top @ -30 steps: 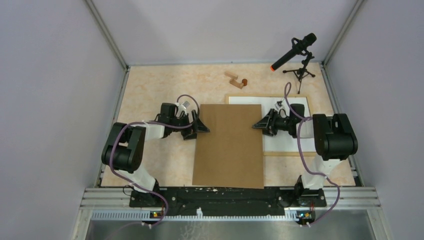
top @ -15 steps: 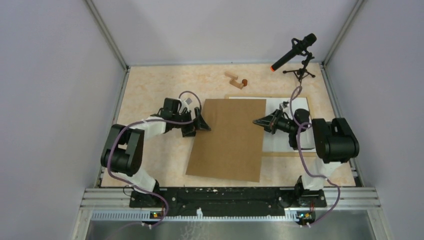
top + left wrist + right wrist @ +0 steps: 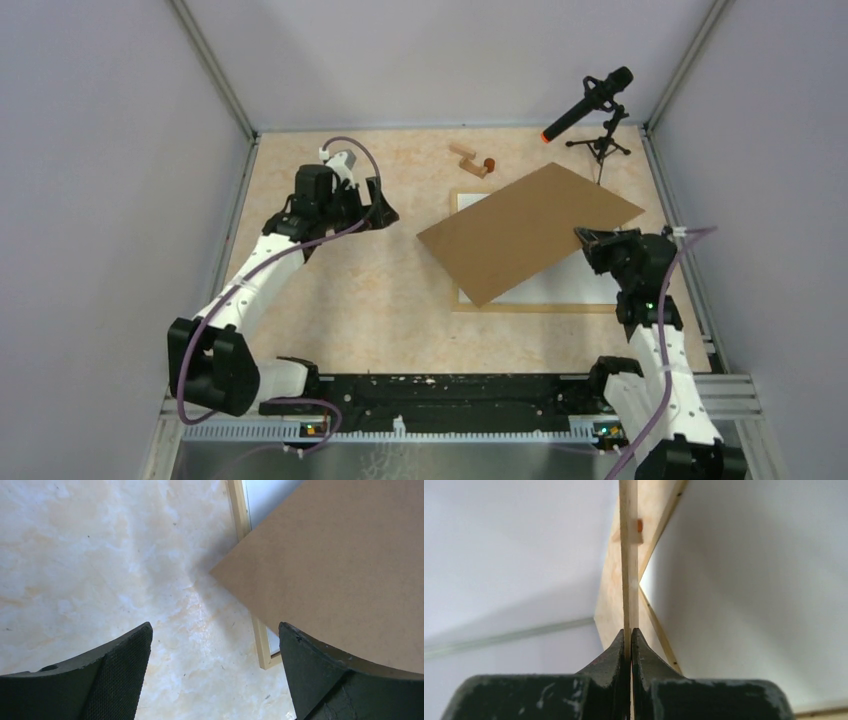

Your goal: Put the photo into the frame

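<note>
Two grippers showed, and only one had anything in it. Nearest, the frame (image 3: pixel 530 308) lay flat on the table (image 3: pixel 340 300), its pale rails around a white mat (image 3: pixel 565 290). Above its right side, the right gripper (image 3: pixel 588 236) had its jaws pressed together on the thin edge of a brown board (image 3: pixel 530 225). The right wrist view showed that edge pinched between the pads. The board hung tilted over the frame, covering most of the mat. The photo could not be seen in any view, so where it lay I cannot say.

Further back on the left, the left gripper (image 3: pixel 380 210) hovered with jaws wide apart, holding nothing, well apart from the board's corner. The step looked like laying the board onto the frame. Done well, that called for a firm pinch, a swing into line over the mat, and no dragging corner.

Beyond stood small wooden blocks (image 3: pixel 468 160) and a microphone (image 3: pixel 590 100). No brand, label or writing was legible.
</note>
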